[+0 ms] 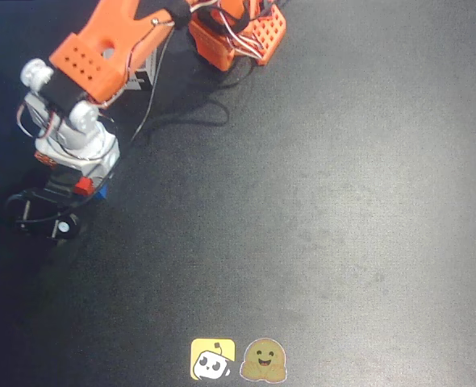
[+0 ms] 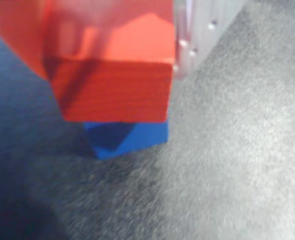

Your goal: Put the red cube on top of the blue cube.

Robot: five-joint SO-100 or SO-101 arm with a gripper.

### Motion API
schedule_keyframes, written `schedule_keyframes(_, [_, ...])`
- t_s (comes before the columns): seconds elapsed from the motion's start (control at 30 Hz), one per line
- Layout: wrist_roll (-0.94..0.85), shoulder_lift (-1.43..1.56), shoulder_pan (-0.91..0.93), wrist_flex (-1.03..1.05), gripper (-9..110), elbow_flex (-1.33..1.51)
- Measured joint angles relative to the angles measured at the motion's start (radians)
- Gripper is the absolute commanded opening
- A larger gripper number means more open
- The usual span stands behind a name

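Your orange arm reaches to the left edge of the overhead view, its claw (image 1: 83, 187) low over the dark bench (image 1: 319, 226), with the red cube (image 1: 82, 186) showing as a small red patch between the white and black wrist parts and a sliver of the blue cube (image 1: 102, 192) peeking out just beside and below it.

From the wrist view you see the stack nearly made. The red cube (image 2: 112, 80) fills the upper left of the picture and sits over the blue cube (image 2: 130, 137), which rests on the bench (image 2: 227, 165) directly beneath. The two look to be touching or very close to it; the blur does not let you tell which. The red cube is turned relative to the blue one, so their edges do not line up, and part of the blue top is in shadow.

The claw appears closed on the red cube: a pale finger (image 2: 187, 35) presses against its right face, and an orange-red finger shows against its left side.

By your pictures, the carry is done and the placing is in hand. What is left is to settle the red cube fully, let go, and lift away without dragging it off.

Both cubes are plain, matte and sharp-edged, bright red and bright blue, and look the same size.
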Motion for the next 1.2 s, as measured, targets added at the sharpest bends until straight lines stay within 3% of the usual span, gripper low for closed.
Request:
schedule_keyframes(0.8, [0.008, -0.005, 0.034, -0.064, 4, 0.089])
schedule_keyframes(0.9, [0.008, -0.005, 0.037, -0.066, 12, 0.089])
schedule_keyframes(1.2, [0.029, -0.005, 0.038, -0.066, 17, 0.101])
